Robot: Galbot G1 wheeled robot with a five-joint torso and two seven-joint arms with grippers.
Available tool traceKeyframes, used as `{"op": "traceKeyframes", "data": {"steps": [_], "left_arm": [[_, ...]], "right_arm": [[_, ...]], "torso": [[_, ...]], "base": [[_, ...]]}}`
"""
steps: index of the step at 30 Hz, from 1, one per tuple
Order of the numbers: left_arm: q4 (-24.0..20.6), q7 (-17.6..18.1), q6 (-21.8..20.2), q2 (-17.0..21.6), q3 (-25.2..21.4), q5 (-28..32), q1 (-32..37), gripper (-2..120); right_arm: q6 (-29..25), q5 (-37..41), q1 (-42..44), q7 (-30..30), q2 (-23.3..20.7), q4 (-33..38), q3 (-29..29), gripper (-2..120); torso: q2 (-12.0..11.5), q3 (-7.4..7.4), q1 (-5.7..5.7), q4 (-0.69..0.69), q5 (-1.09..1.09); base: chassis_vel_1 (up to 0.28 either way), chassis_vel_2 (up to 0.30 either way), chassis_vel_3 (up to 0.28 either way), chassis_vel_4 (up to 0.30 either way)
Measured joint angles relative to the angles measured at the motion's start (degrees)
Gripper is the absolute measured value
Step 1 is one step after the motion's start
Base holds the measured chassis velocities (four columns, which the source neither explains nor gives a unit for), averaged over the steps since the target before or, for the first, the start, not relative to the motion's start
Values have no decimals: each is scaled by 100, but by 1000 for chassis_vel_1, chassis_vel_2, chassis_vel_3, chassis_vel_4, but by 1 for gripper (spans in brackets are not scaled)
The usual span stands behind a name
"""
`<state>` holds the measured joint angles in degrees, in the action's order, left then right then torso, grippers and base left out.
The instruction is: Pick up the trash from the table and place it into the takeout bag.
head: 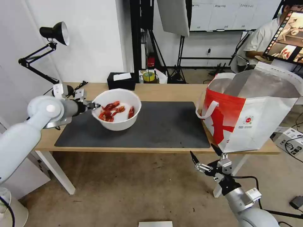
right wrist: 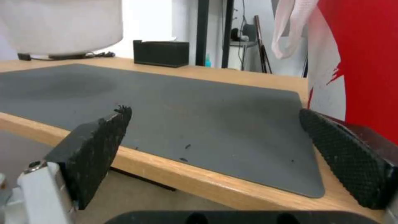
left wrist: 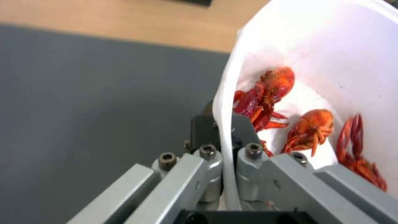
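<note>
Head view shows you the left gripper (head: 92, 105) clamped on the bowl (head: 116, 108) rim, the takeout bag (head: 252, 116) well to its right, nearer your spread-fingered right gripper (head: 206, 157).

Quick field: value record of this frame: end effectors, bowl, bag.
left end effector: shut on the rim of the white bowl, bowl held above the grey mat
bowl contents: red crayfish shells
right end effector: open, in front of the table edge, near the takeout bag
takeout bag: upright, mouth open, at the table's right end
</note>
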<state>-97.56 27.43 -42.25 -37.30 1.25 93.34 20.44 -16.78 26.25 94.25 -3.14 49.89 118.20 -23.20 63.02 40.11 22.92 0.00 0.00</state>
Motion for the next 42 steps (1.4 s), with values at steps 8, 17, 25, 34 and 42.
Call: {"op": "traceKeyframes", "data": {"steps": [8, 17, 25, 34, 42], "left_arm": [[-276, 334, 3, -283, 556, 324, -754, 0], [-169, 455, 6, -890, 1193, 487, -1623, 0], [113, 483, 9, -1471, 1484, 522, -2293, 0], [776, 655, 12, -2604, 1678, 508, -2918, 0], [1247, 791, 14, -3311, 1679, 386, -3042, 0]], "right_arm": [[0, 0, 0, 0, 0, -1, 0, 100], [0, 0, 0, 0, 0, 0, 0, 100], [0, 0, 0, 0, 0, 0, 0, 100], [0, 0, 0, 0, 0, -1, 0, 100], [0, 0, 0, 0, 0, 0, 0, 100]], "torso": [[0, 0, 0, 0, 1], [-1, 0, 0, -1, 1], [-1, 0, 0, -1, 2], [-1, -1, 0, -2, 2], [0, 0, 0, 0, 1]], "base": [[0, 0, 0, 0], [0, 0, 0, 0], [0, 0, 0, 0], [0, 0, 0, 0], [0, 0, 0, 0]]}}
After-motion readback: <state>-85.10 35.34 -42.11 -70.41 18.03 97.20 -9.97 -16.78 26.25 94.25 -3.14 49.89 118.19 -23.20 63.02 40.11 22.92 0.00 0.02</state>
